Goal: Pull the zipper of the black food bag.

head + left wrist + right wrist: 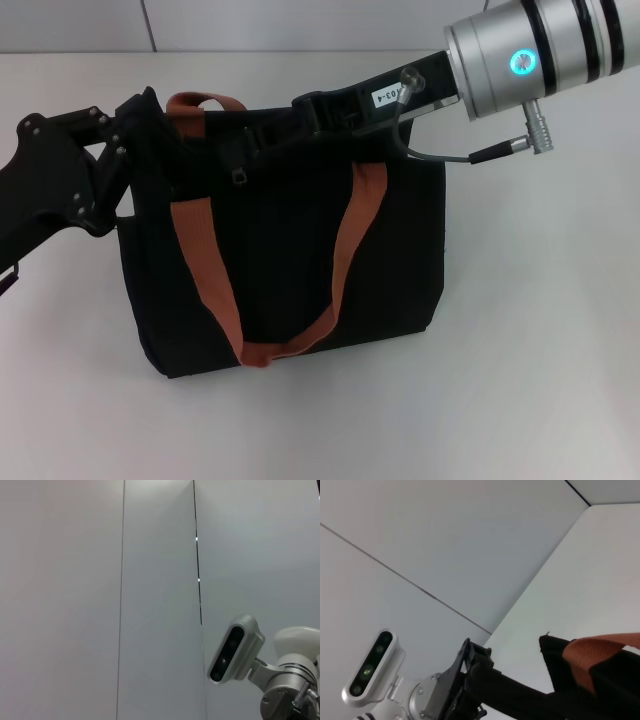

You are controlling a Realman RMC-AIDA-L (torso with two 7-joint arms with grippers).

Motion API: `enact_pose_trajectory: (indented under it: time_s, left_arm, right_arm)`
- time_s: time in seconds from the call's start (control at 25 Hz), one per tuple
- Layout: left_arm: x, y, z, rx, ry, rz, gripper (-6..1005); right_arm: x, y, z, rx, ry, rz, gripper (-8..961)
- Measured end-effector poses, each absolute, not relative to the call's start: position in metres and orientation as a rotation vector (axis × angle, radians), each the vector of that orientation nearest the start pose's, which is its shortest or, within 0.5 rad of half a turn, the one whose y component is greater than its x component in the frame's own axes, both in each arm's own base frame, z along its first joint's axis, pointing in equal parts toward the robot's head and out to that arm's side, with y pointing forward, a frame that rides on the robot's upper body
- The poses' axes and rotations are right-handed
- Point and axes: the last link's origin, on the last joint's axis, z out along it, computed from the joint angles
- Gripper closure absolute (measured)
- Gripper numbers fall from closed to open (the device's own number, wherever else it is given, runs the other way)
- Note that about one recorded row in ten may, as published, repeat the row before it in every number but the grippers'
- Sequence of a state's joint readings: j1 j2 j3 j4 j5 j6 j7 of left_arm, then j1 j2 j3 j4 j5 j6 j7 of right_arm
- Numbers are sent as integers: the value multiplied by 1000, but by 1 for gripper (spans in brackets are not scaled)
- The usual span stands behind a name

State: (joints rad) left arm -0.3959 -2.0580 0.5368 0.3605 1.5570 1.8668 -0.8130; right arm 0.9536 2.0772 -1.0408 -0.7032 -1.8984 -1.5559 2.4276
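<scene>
The black food bag (290,270) lies on the white table with two rust-orange handles (350,240) across it. My left gripper (135,125) is at the bag's top left corner and is shut on the fabric there; the right wrist view shows it (465,680) holding that edge of the bag (555,652). My right gripper (262,145) reaches in from the upper right onto the bag's top edge, dark against the black fabric. A small silvery piece that looks like the zipper (240,177) sits just below its tip. The left wrist view shows none of the task's things.
The white table (540,330) runs wide to the right of and in front of the bag. A grey panelled wall (75,580) stands behind. A wrist camera (232,652) shows in the left wrist view.
</scene>
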Motion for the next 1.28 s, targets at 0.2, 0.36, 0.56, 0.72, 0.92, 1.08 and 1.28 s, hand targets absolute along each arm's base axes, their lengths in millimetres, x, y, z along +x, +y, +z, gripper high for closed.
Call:
enact_pose_trajectory:
  time_s: [0.2,0.36,0.56,0.72,0.92,1.08,1.28]
  left_arm:
    - [-271,275,31,-2217,-172,-1313,960]
    - [-270,275,30,-2217,-171,-1317,959]
    - [-268,276,30,-2218,-169,-1321,959]
    - [-268,277,30,-2217,-169,-1326,959]
    - [-268,278,32,-2216,-183,-1334,958]
    - [-267,279,32,-2217,-185,-1338,958]
    - [-266,279,31,-2219,-183,-1345,957]
  right_arm:
    - [79,384,-39,-2986,1448,527,562]
    - [79,382,-40,-2998,1444,517,563]
    - [81,384,-34,-2984,1426,529,564]
    - [87,386,-29,-2964,1405,508,565]
    - [91,385,-27,-2951,1393,492,566]
    - [87,385,-30,-2961,1366,470,565]
    - [79,387,-36,-2976,1299,451,566]
